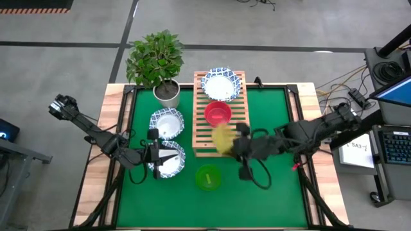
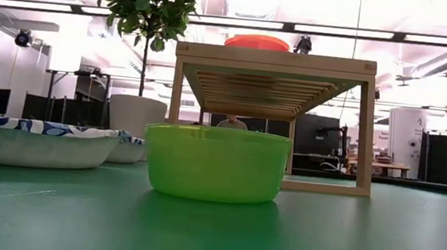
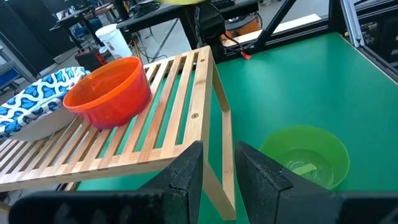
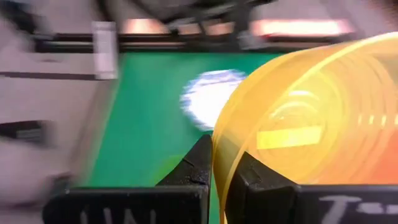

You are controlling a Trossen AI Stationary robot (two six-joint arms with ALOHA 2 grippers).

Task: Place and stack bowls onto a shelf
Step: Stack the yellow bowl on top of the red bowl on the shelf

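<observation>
The light-wood slatted shelf (image 1: 202, 131) stands mid-table. On it sit a white blue-rimmed bowl (image 1: 220, 83) at the far end and a red bowl (image 1: 218, 114) in the middle. My right gripper (image 1: 236, 140) is shut on the yellow bowl (image 1: 223, 137) above the shelf's near end. My left gripper (image 1: 156, 154) is open and empty over the near-left white bowl (image 1: 170, 160). Another white bowl (image 1: 167, 122) rests on the mat beyond it. The green bowl (image 1: 208, 178) stands on the mat near the front. No purple bowl shows. My right gripper pinches the yellow bowl's wall at the rim (image 4: 221, 146), one finger inside the bowl and one outside. The fingers come slanting down from the table's right side. The bowl is tipped on its side and lifted clear of the shelf.
A potted plant (image 1: 157, 64) in a white pot stands at the far left beside the shelf. The green mat (image 1: 270, 115) is bare to the right of the shelf. In the low view the green bowl (image 2: 215, 164) stands in front of the shelf's legs (image 2: 368, 132).
</observation>
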